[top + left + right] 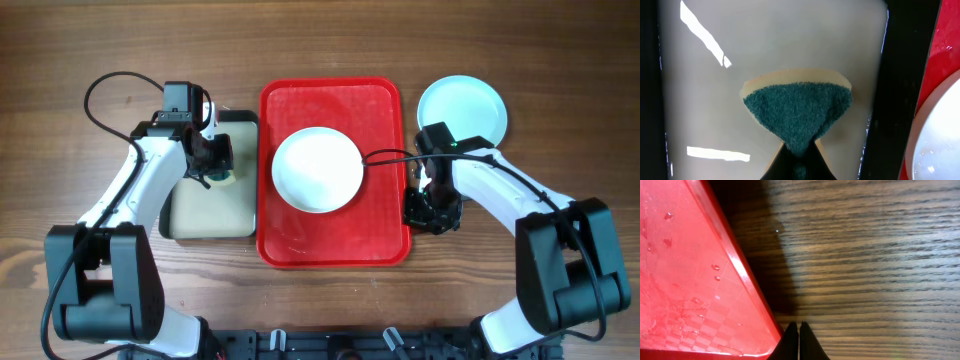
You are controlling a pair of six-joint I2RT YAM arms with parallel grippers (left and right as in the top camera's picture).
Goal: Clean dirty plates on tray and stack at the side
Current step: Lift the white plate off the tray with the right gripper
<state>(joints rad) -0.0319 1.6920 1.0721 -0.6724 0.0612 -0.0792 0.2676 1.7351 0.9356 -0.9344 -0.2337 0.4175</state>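
A white plate (317, 169) lies in the middle of the red tray (380, 110). A pale blue plate (462, 108) lies on the table to the right of the tray's far corner; a third plate does not show separately. My left gripper (214, 163) is shut on a green and yellow sponge (797, 117), held over the beige tray. In the left wrist view the jaws (799, 161) pinch the sponge's near end. My right gripper (431, 211) is shut and empty, low over the table just right of the red tray's rim (747, 282); its fingertips (799, 330) touch each other.
The smaller black-rimmed beige tray (195, 215) sits against the red tray's left side. Water drops lie on the red tray's floor (675, 280). The white plate's edge shows at the right of the left wrist view (940, 140). Bare wooden table (875, 255) lies to the right.
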